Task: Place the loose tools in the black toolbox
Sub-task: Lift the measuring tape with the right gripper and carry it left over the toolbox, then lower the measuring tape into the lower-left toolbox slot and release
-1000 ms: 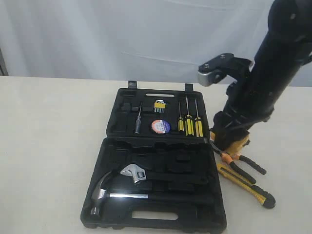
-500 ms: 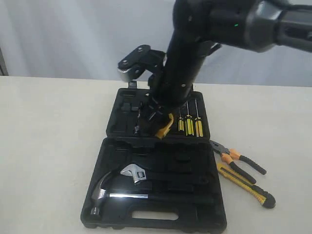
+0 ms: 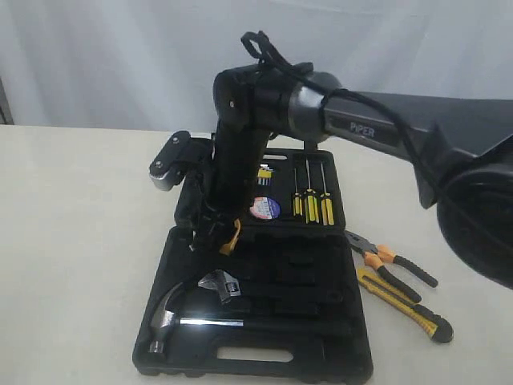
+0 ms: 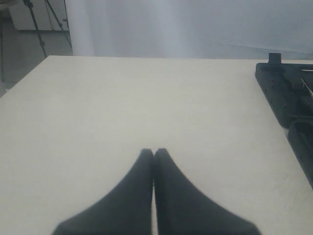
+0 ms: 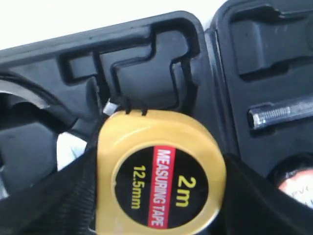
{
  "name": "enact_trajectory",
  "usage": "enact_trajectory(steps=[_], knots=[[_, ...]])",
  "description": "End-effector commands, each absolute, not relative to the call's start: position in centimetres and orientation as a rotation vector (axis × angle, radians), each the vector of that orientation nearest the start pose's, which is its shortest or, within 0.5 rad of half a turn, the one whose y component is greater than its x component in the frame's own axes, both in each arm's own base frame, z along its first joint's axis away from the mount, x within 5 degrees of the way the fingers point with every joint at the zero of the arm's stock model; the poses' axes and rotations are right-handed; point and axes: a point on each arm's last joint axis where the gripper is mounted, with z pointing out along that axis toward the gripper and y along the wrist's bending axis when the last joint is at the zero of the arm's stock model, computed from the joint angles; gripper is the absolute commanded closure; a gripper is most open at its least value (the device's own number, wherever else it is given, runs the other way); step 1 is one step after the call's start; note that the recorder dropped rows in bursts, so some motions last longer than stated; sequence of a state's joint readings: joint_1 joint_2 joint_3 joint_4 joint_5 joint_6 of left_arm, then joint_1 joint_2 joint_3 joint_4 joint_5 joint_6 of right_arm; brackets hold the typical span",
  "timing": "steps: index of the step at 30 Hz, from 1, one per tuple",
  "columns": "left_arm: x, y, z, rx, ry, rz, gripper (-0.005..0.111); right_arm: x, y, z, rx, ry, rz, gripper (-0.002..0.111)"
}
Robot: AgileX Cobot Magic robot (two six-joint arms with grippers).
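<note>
A beige table [image 3: 80,241] stands before a white curtain [image 3: 120,56]. The open toolbox [image 3: 256,365] lies flat on the table. Its near half holds a hammer [image 3: 172,317] and a wrench [image 3: 224,285].

On the table just right of the box lie the knife [image 3: 401,305] and, beyond it, the pliers [image 3: 389,261]. They are close together, and neither is in the box.

The right arm [image 3: 369,128], marked "PiPER", reaches across the box. The right gripper [image 3: 216,233] hangs over the left end of the hinge line. Its fingers [image 5: 49,196] clamp the yellow tape measure [image 5: 161,176] from both sides. The black face of the tape measure reads "2m" and "12.5mm", with "MEASURING TAPE" on a red stripe. It sits over an empty moulded recess, and I cannot tell whether it touches the box.

The far half of the box holds the tape roll [image 3: 264,208], with three screwdrivers [image 3: 311,204] to its right.

The left gripper [image 4: 154,154] has its fingers pressed together on nothing. It is over bare table, with the box edge well off to one side.
</note>
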State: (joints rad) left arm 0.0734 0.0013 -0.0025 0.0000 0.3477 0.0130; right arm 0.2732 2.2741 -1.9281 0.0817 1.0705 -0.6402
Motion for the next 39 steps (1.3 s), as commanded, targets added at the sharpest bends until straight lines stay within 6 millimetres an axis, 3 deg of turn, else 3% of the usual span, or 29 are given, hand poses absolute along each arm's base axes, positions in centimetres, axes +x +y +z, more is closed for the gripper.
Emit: enact_trajectory(steps=[1, 17, 23, 31, 39], knots=[[5.3, 0.4, 18.2, -0.056, 1.825, 0.053, 0.107, 47.0, 13.7, 18.1, -1.270, 2.534, 0.011, 0.081], [5.3, 0.4, 18.2, -0.056, 1.825, 0.053, 0.107, 48.3, 14.2, 15.6, -1.345, 2.405, -0.010, 0.081], [5.3, 0.4, 18.2, -0.056, 1.825, 0.053, 0.107, 48.4, 14.3, 15.7, -1.348, 2.387, -0.013, 0.081], [5.3, 0.4, 18.2, -0.056, 1.825, 0.053, 0.107, 47.9, 15.2, 15.7, -1.417, 2.344, 0.119, 0.081], [5.3, 0.4, 18.2, -0.056, 1.825, 0.053, 0.107, 47.7, 15.3, 15.5, -1.459, 2.348, 0.095, 0.081]])
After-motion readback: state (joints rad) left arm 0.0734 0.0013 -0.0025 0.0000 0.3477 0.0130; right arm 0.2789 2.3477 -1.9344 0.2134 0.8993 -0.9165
